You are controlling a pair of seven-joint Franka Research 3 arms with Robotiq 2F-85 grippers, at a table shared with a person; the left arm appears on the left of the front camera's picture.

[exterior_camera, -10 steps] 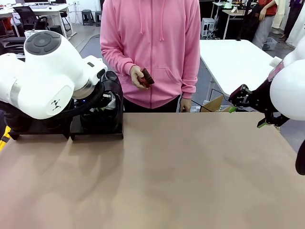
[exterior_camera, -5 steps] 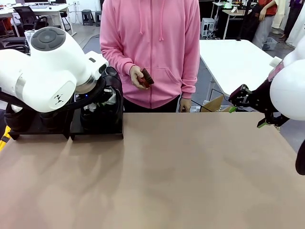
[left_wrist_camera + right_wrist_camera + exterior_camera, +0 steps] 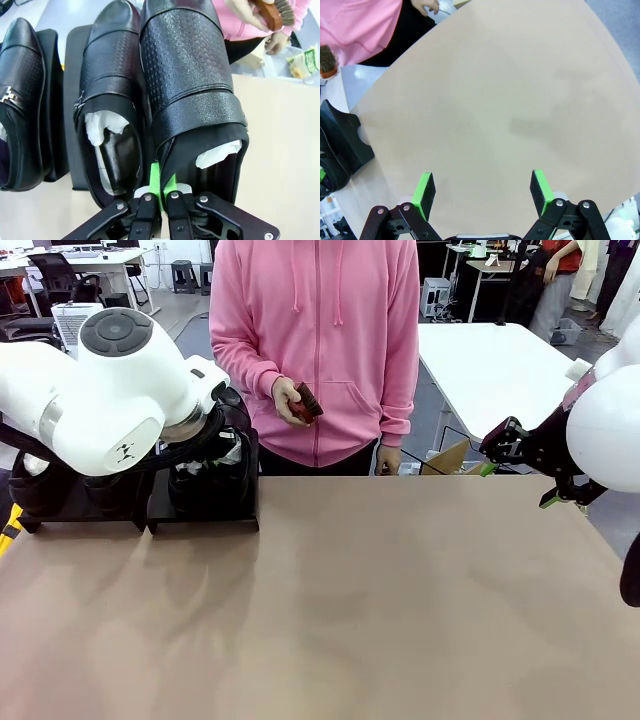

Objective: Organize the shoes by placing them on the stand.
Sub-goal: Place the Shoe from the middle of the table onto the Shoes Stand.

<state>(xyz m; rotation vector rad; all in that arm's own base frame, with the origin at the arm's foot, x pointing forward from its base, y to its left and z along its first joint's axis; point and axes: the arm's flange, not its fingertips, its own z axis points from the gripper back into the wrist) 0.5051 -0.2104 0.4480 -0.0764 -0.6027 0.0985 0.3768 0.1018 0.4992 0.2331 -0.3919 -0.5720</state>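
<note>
Left wrist view: white paper (image 3: 102, 131) fills shoes (image 3: 112, 90) on stand (image 3: 72, 125).

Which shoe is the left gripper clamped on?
Find the stand at the table's left far edge. The left gripper is shut on the heel rim of the outermost shoe, nearest the person's pink sleeve; its neighbour sits untouched.

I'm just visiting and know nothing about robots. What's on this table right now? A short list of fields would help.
Table: tan top
Stand: black platform at the table's far left corner
Shoes: three glossy black ones in the left wrist view, white paper stuffed inside
Left gripper: shut, pinching the rear edge of the right-hand shoe
Right gripper: open, holding nothing, above the bare table
Person: pink hoodie, far side, a brown brush in one hand
</note>
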